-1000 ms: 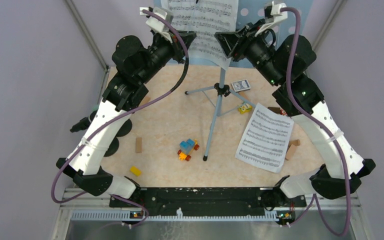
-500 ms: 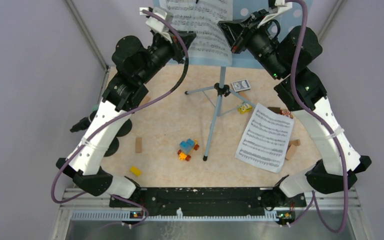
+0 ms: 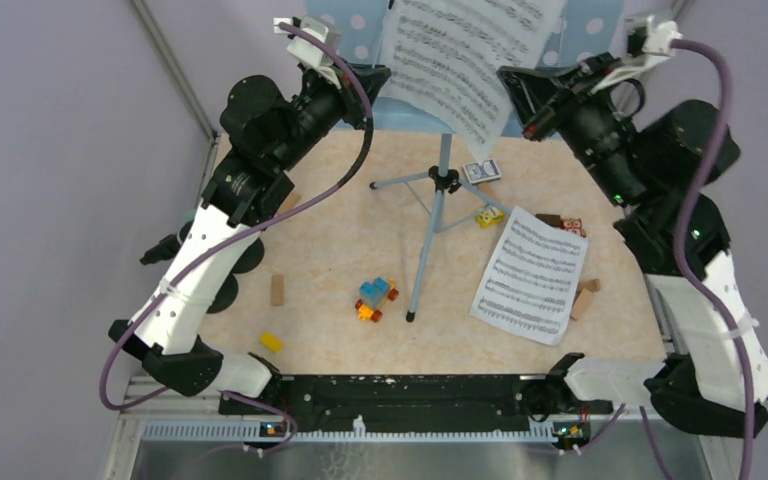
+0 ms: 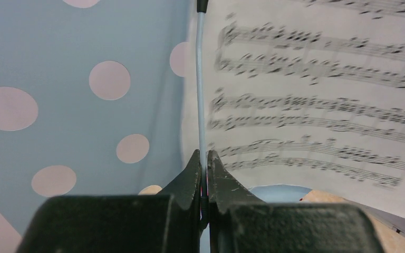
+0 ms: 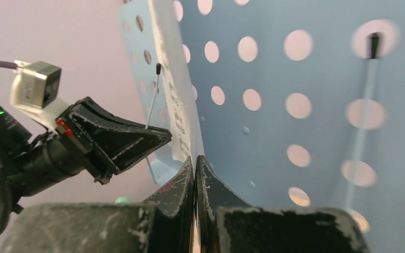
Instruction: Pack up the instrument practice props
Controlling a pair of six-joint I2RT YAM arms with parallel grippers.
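The pale-blue perforated music desk stands on its silver tripod pole at the back. My left gripper is shut on the desk's thin wire page holder, seen close in the left wrist view, gripper. My right gripper is shut on the edge of a white sheet-music page and holds it tilted, away from the desk; in the right wrist view the gripper pinches the page in front of the desk. A second page lies on the table. A black microphone and black round holder bases sit partly hidden under the left arm.
Toy bricks and a yellow brick lie near the tripod foot. Tan wooden blocks, a small card box and a yellow toy lie around the tripod legs. Walls close in on both sides.
My right gripper has swung right and toward the front with the sheet-music page, pulling it sideways off the desk so it hangs tilted. The left gripper has stayed shut on the wire.
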